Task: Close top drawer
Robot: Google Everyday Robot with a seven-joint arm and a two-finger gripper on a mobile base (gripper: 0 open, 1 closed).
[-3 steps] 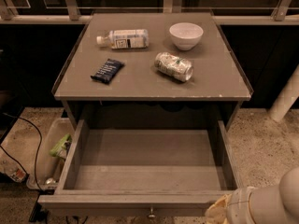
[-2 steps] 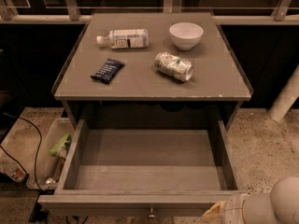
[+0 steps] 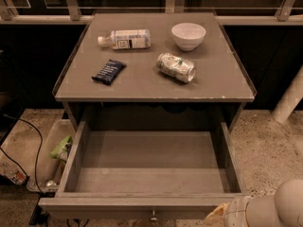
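The top drawer (image 3: 151, 160) is pulled fully open below the grey tabletop and its plain grey floor is empty. Its flat front panel (image 3: 118, 206) runs along the bottom of the camera view, with the small round knob (image 3: 153, 216) at its centre. My gripper (image 3: 218, 217) is at the bottom right corner on the end of the white arm (image 3: 279, 207). It sits just right of the knob, at the drawer front's right end, and is mostly cut off by the frame edge.
On the tabletop (image 3: 142, 82) lie a plastic bottle (image 3: 125, 39), a white bowl (image 3: 188, 35), a crushed can (image 3: 176, 67) and a dark snack packet (image 3: 108, 71). A bin (image 3: 52, 155) and cables stand on the floor to the left. A white post (image 3: 289, 103) stands to the right.
The white arm has sunk lower in the corner. The gripper end stays near the drawer front's right end. The drawer has not moved.
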